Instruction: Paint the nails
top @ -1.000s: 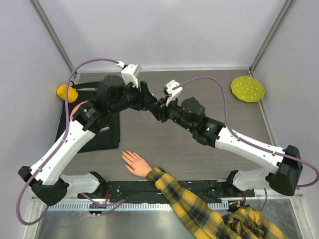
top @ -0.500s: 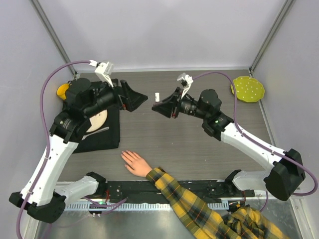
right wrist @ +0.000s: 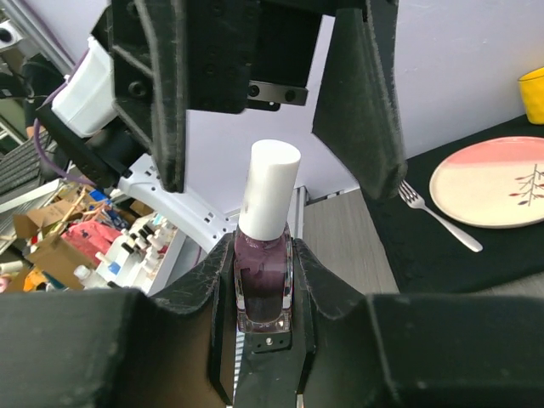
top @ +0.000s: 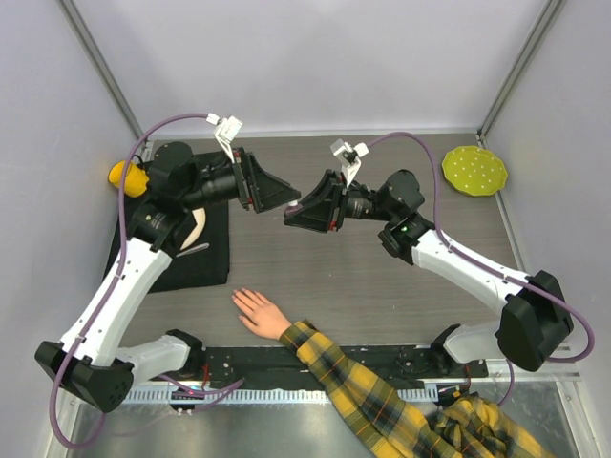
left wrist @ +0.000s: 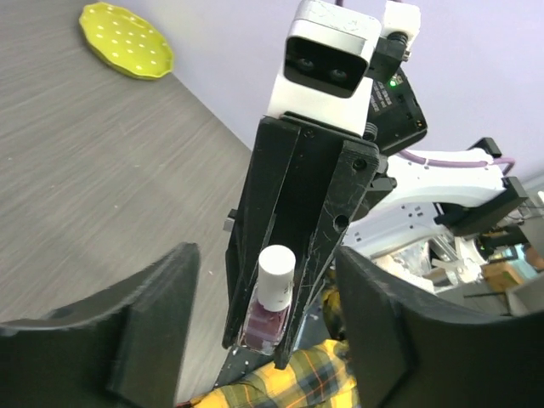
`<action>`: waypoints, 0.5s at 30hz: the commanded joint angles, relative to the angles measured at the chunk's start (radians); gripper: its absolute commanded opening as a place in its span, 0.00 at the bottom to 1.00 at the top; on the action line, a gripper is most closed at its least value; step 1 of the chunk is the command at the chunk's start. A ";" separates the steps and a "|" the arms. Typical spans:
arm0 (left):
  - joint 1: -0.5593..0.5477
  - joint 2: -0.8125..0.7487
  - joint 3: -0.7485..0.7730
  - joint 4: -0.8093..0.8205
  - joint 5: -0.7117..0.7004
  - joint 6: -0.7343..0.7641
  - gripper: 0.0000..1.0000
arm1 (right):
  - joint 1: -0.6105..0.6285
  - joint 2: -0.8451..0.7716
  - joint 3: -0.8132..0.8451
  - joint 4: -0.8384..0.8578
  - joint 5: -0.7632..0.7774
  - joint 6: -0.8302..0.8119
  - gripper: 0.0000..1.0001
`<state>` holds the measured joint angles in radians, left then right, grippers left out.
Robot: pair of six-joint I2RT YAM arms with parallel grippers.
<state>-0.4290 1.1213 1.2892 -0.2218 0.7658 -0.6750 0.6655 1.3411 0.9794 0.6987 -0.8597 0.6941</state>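
The pale hand [top: 260, 312] with a yellow-black plaid sleeve [top: 363, 386] lies palm down near the front edge; its nails are too small to make out. My right gripper [right wrist: 263, 246] is shut on a small dark purple bottle [right wrist: 263, 280] with a white cap [right wrist: 270, 191] and holds it above the table's middle, cap pointing at the left gripper. My left gripper [left wrist: 268, 259] is open, its fingers [right wrist: 161, 85] on either side of the cap [left wrist: 276, 276] without touching it. In the top view the two grippers meet tip to tip [top: 291, 205].
A black mat [top: 196, 253] at the left carries a pink-and-white plate [right wrist: 493, 183] and a fork [right wrist: 438, 217]. A yellow cup [top: 127, 177] stands at the far left. A yellow-green dotted plate [top: 474, 171] lies at the back right.
My left gripper, pulled back to the left half a second ago, has moved right again, its open fingers around the cap. My right gripper has shifted slightly left, still holding the bottle.
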 commanded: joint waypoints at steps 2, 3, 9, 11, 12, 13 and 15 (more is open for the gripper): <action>0.006 -0.005 -0.001 0.122 0.090 -0.051 0.63 | 0.000 -0.005 0.008 0.099 -0.039 0.036 0.01; 0.006 -0.005 -0.001 0.108 0.090 -0.041 0.61 | 0.000 -0.003 0.010 0.096 -0.036 0.033 0.01; 0.006 -0.005 0.018 0.029 0.061 0.029 0.56 | 0.003 -0.019 0.034 -0.027 0.004 -0.068 0.01; 0.006 -0.005 0.025 0.004 0.047 0.038 0.55 | 0.006 -0.034 0.045 -0.096 0.034 -0.131 0.01; 0.006 -0.003 0.028 -0.004 0.044 0.051 0.55 | 0.012 -0.040 0.048 -0.126 0.048 -0.160 0.01; 0.006 -0.003 0.041 -0.036 0.037 0.060 0.55 | 0.020 -0.049 0.054 -0.202 0.063 -0.197 0.01; 0.006 -0.005 0.056 -0.077 -0.005 0.100 0.68 | 0.042 -0.079 0.076 -0.295 0.141 -0.339 0.01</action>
<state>-0.4290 1.1286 1.2888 -0.2272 0.8051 -0.6460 0.6762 1.3380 0.9859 0.5682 -0.8307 0.5724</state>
